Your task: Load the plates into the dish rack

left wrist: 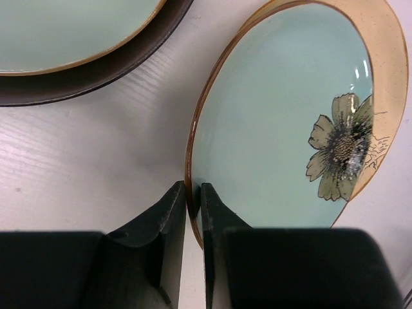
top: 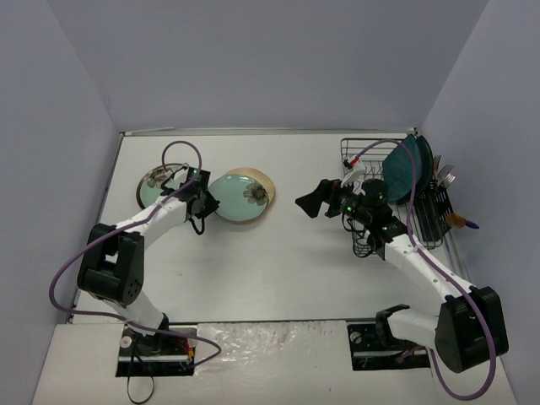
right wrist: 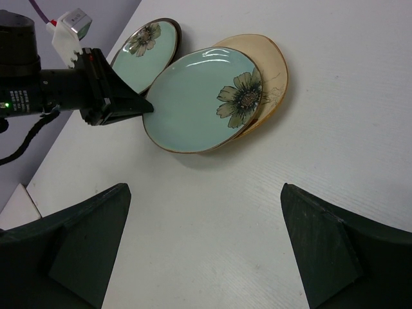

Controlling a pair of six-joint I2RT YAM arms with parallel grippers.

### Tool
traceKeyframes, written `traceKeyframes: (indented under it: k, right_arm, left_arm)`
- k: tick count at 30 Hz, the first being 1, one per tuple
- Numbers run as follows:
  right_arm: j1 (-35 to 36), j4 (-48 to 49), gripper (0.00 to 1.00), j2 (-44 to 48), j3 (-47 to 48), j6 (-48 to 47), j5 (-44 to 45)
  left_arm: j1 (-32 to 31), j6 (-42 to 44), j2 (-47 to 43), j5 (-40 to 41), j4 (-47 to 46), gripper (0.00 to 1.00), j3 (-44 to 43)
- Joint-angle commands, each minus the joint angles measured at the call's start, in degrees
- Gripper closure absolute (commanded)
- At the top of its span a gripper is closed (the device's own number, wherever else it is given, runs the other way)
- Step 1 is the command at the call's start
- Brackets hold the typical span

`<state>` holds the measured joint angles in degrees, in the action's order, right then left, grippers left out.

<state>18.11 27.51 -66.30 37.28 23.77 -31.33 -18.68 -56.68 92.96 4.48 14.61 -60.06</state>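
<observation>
My left gripper [top: 205,205] is shut on the near rim of the tan-rimmed mint-green flower plate [top: 239,199]; in the left wrist view its fingers [left wrist: 172,212] pinch that rim [left wrist: 277,116]. The plate is tilted and lies over the cream plate [top: 261,180], which also shows in the right wrist view [right wrist: 275,67]. The dark-rimmed mint plate [top: 159,186] lies flat to the left. Two dark teal plates [top: 407,167] stand in the black wire dish rack [top: 361,152] at the right. My right gripper [top: 309,203] is open and empty above the table [right wrist: 206,193], facing the plates.
A cutlery holder with utensils [top: 440,202] sits on the rack's right side. Grey walls close in the table on the left, back and right. The left arm's cable [top: 181,152] loops above the dark-rimmed plate.
</observation>
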Motion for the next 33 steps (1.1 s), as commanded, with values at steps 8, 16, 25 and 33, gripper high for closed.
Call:
traceKeyframes:
  k: [8,16,25,33]
  right_arm:
    - [0.7,3.6,0.0,0.5,0.4,-0.8,-0.3]
    - [0.9,4.1,0.0,-0.1,0.3,-0.5,-0.4]
    - [1.1,4.1,0.0,-0.7,0.4,-0.4,-0.7]
    - [1.1,4.0,0.0,-0.9,0.4,-0.7,-0.8]
  left_arm:
    - [1.0,-0.1,-4.8,0.2,-0.1,0.99,1.1]
    - [1.8,-0.9,-5.3,-0.8,-1.9,0.89,4.1]
    - [2.3,-1.2,-4.7,-1.9,-3.2,0.73,4.3]
    - [2.6,-2.0,-4.5,-2.5,-5.0,0.62,4.4]
